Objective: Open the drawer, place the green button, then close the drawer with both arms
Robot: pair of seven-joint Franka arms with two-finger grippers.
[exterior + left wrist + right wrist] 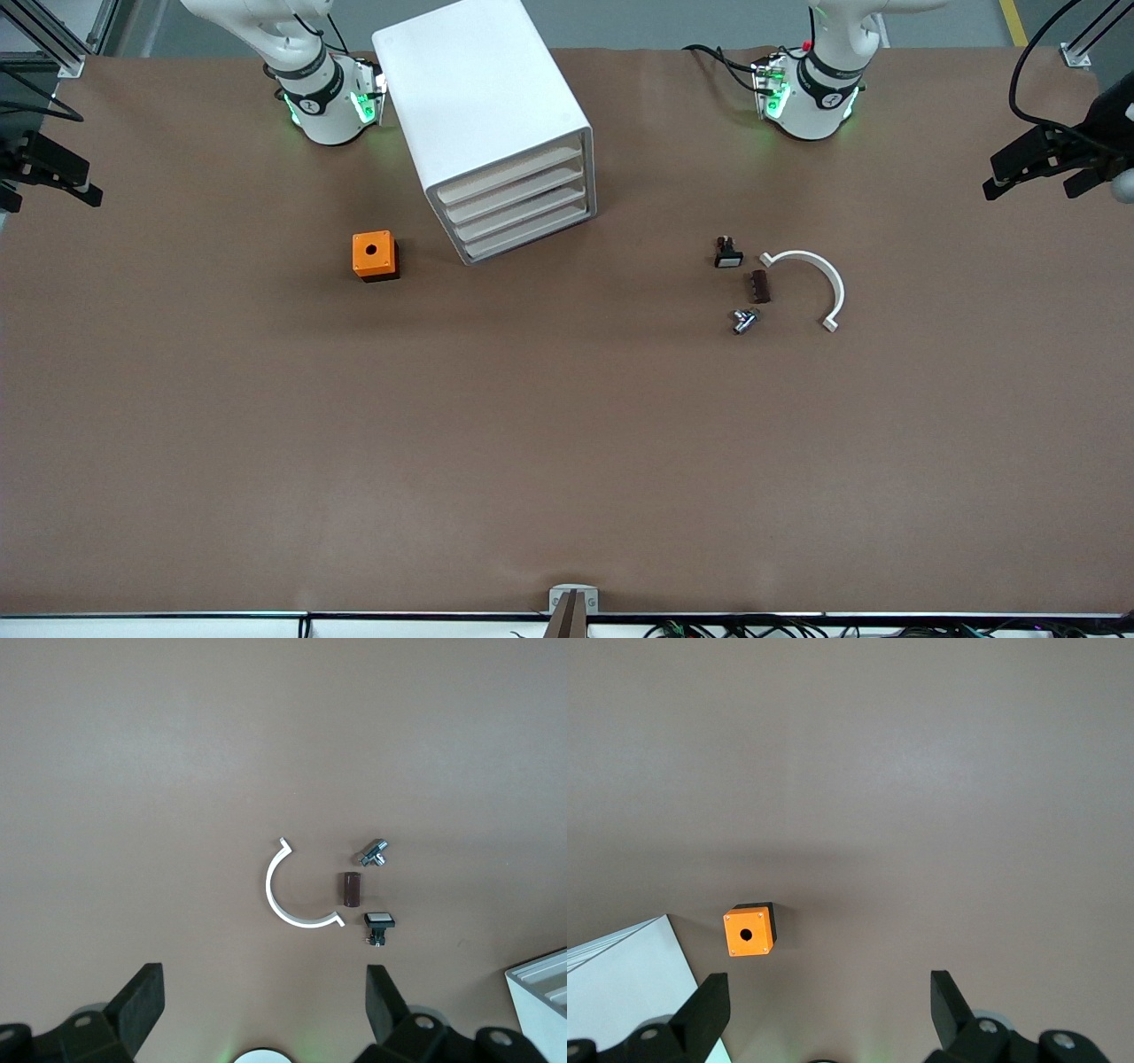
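The white cabinet (pixel 483 97) stands toward the right arm's end of the table with all four drawers shut. The drawer (pixel 530 233) is the bottom one. No green-capped button shows in any view. My left gripper (pixel 266 974) hangs open high over the bare table near its arm's base, with nothing between its fingers. Small parts lie on the table under its view. My right gripper (pixel 828 979) is also open and empty, high over the table beside the cabinet (pixel 620 988) and the orange box (pixel 749 930). Both hands appear in the front view.
An orange box with a hole (pixel 375 255) sits beside the cabinet. Toward the left arm's end lie a black switch with a white cap (pixel 728 253), a brown block (pixel 760 286), a silver metal piece (pixel 744 321) and a white curved clip (pixel 811 279). My black grippers jut in at both table ends.
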